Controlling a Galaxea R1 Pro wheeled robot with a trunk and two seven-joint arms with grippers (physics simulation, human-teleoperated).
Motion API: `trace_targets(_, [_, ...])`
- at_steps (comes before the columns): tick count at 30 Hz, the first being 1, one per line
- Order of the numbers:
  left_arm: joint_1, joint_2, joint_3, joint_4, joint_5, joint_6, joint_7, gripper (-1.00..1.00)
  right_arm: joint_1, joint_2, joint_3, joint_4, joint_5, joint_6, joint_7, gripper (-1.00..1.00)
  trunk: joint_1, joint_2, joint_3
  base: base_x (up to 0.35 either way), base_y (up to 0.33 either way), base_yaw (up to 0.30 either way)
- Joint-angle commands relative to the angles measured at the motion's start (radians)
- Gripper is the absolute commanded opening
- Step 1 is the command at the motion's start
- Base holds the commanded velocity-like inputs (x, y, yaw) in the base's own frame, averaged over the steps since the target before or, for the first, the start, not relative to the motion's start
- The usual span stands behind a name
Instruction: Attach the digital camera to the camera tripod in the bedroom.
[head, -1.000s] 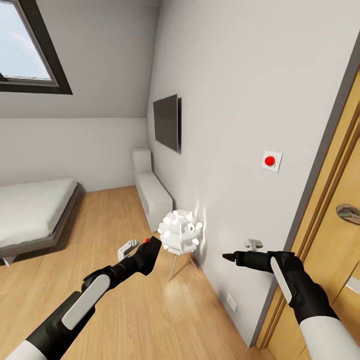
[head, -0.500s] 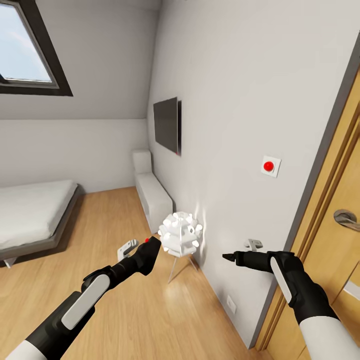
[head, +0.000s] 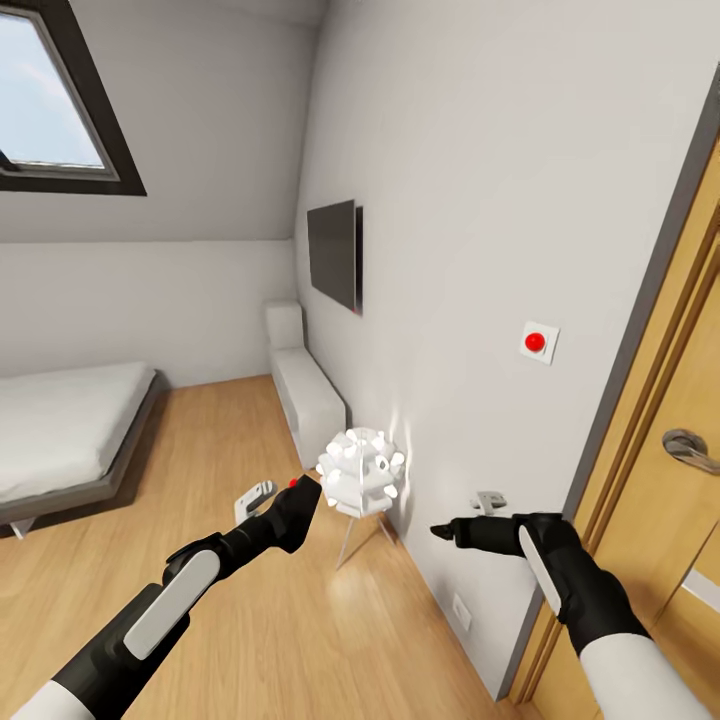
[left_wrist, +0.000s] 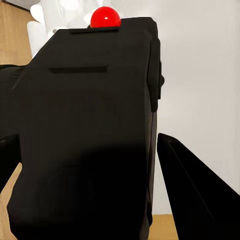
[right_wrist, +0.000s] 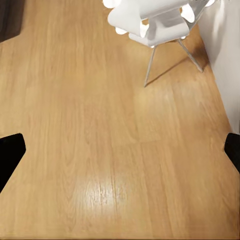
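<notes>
Bedroom wood floor; left end effector clamped on digital camera; right end effector apart.

- Left arm stretched forward and up, left gripper clamped around the digital camera, one finger against its side.
- Right arm extended forward, level, right gripper with fingertips spread wide, holding nothing.

I see a black camera with a bright red button, a white lamp on thin metal legs, a light wood floor, pale grey walls, a black screen and a tan door.
</notes>
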Motion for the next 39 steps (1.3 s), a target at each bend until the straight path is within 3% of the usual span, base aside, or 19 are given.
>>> trace_targets(1, [-0.001,0.001,-0.002,-0.002,0.008,0.0,0.007,-1.0,-0.001,0.002,0.005,0.002,0.001,0.0,0.0,1.0,-0.004,0.006,0.002,0.0,0.0,0.0])
trace_targets(11, [-0.001,0.001,-0.002,0.007,0.008,0.0,0.007,-1.0,-0.001,0.014,0.035,0.01,0.011,-0.028,-0.023,1.0,-0.042,0.076,0.033,0.0,0.0,0.0])
trace_targets(39, [-0.001,0.007,0.0,0.014,0.008,0.0,0.009,-1.0,-0.001,0.027,0.036,0.01,0.012,-0.03,-0.024,1.0,-0.15,0.272,0.121,0.0,0.0,0.0])
